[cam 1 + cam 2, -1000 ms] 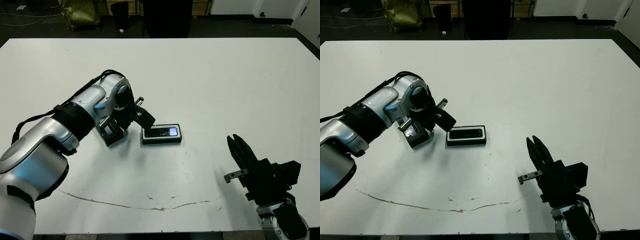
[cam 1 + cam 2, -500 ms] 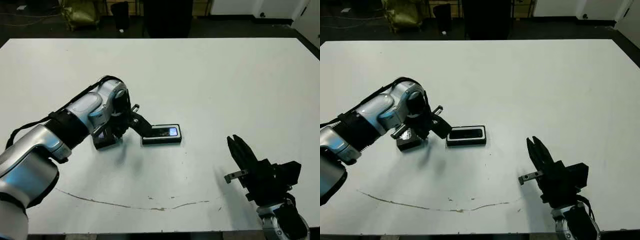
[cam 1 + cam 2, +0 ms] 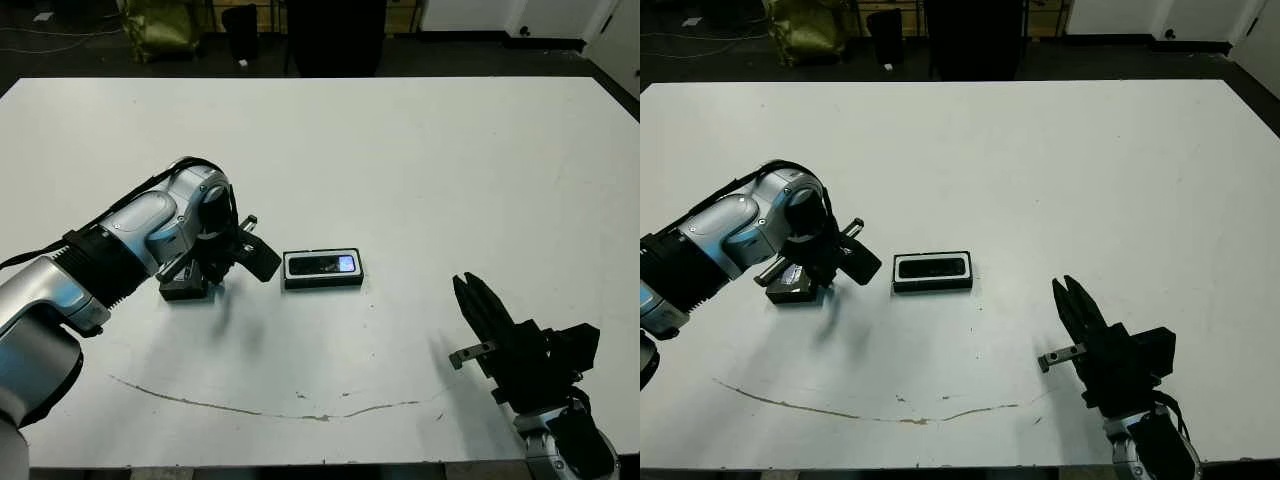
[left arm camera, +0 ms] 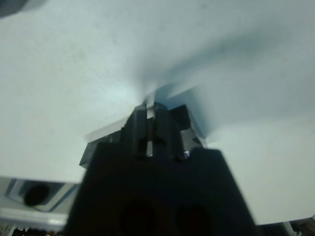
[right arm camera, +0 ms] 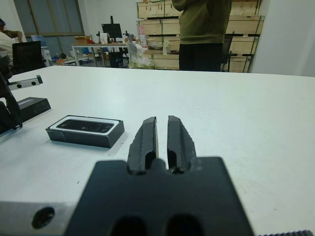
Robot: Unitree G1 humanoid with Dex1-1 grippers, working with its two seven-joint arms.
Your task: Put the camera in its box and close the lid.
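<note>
Camera (image 3: 321, 265) seated in box (image 3: 322, 282), mid-desk, long axis left-right. Lid (image 3: 792, 291) beside left gripper (image 3: 262, 262), toward left edge, nearer that arm. Left fingers: together, empty. Right gripper (image 5: 162, 136) together, idle near front edge.

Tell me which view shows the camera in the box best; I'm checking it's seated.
The left eye view: it looks down on the camera lying inside the box, bluish window visible. The right eye view shows the same, darker. The right wrist view sees it low and side-on. The left wrist view doesn't show it.
</note>
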